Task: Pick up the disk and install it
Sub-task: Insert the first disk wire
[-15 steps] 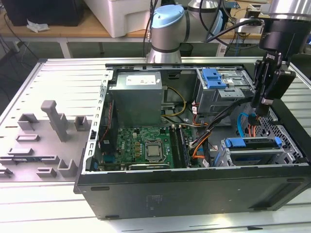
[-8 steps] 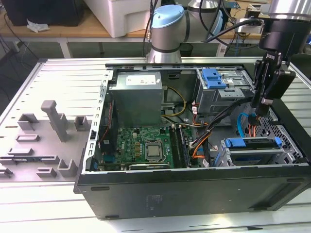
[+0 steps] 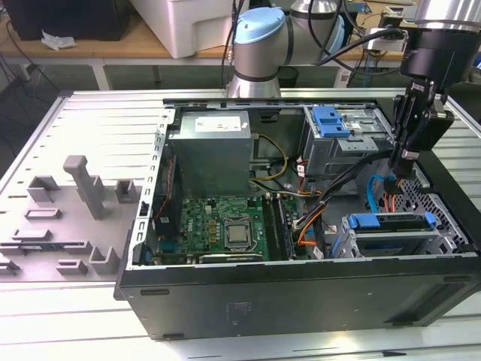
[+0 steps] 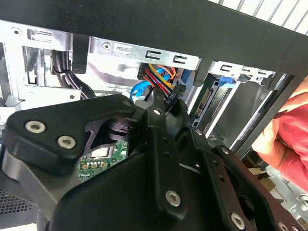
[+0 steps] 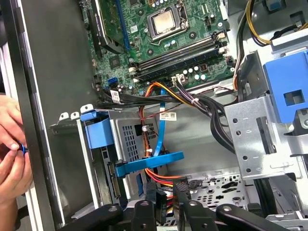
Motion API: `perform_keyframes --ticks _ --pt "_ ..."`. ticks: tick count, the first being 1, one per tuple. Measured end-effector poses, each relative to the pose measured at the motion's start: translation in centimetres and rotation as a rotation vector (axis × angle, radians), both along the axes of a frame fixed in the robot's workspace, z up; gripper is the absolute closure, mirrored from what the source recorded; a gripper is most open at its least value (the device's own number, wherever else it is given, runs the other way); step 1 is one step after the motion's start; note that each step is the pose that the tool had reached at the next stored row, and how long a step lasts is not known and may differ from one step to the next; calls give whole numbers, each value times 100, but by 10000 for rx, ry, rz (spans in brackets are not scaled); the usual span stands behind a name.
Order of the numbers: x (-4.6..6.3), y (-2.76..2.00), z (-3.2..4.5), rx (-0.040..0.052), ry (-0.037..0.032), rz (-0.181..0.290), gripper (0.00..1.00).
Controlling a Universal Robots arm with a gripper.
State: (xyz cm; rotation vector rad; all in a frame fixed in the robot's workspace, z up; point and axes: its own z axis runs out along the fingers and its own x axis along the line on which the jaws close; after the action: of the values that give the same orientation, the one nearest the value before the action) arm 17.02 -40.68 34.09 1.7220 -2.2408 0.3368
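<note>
**Current state**

1. Locate the computer case (image 3: pixel 301 301). It lies on its side on the slatted table (image 3: pixel 90 113) with the side panel off. In the exterior view the grey power supply (image 3: pixel 210 154) sits above the green motherboard (image 3: pixel 218 218).

2. Locate the gripper (image 3: pixel 408 156). The arm reaches down into the case at the exterior view's right. The gripper hangs between the upper bay with the blue latch (image 3: pixel 331 120) and the drive cage (image 3: pixel 342 241) below it.

3. Check the gripper in both wrist views. In the first wrist view the gripper (image 5: pixel 166 190) sits at a bundle of red, orange and yellow wires (image 5: pixel 163 179) over the perforated case floor. In the second wrist view the gripper (image 4: pixel 161 103) has a black plug (image 4: pixel 174 93) just beside its tip. The gripper is partly open, but you cannot tell whether it is pinching the plug.

4. Locate the disk (image 5: pixel 107 168). It stands on edge inside the drive cage, with its connector edge facing the gripper. Blue carrier plastic frames it, and a blue cable (image 5: pixel 149 161) runs across the side of the cage. The gripper is near the disk and apart from it.

5. Note the person's hands (image 5: pixel 9 144). They are outside the case wall, next to the cage, and pinch a small blue item.
</note>
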Motion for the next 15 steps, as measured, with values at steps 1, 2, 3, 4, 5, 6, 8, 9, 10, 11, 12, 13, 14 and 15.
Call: perform_keyframes --ticks 1,2,3,4,5,6,8,9,10,11,12,13,14,15 --pt "0 0 0 0 2 0 72" --pt "1 1 0 0 3 -1 72" --pt "1 1 -1 -1 6 0 72" --pt "2 1 -1 -1 7 0 72" --pt "2 0 -2 -1 10 0 72" --pt "3 0 -2 -1 12 0 72" --pt "27 1 -5 3 35 0 72" --pt "46 0 -4 0 55 0 72" --pt "65 0 -4 -2 74 1 72" --pt "72 1 -4 -3 91 1 72" --pt "72 1 -4 -6 94 1 72" --pt "72 1 -4 -10 94 0 72" --pt "72 0 -4 -13 94 0 72" --pt "72 0 -5 -15 94 -1 72"
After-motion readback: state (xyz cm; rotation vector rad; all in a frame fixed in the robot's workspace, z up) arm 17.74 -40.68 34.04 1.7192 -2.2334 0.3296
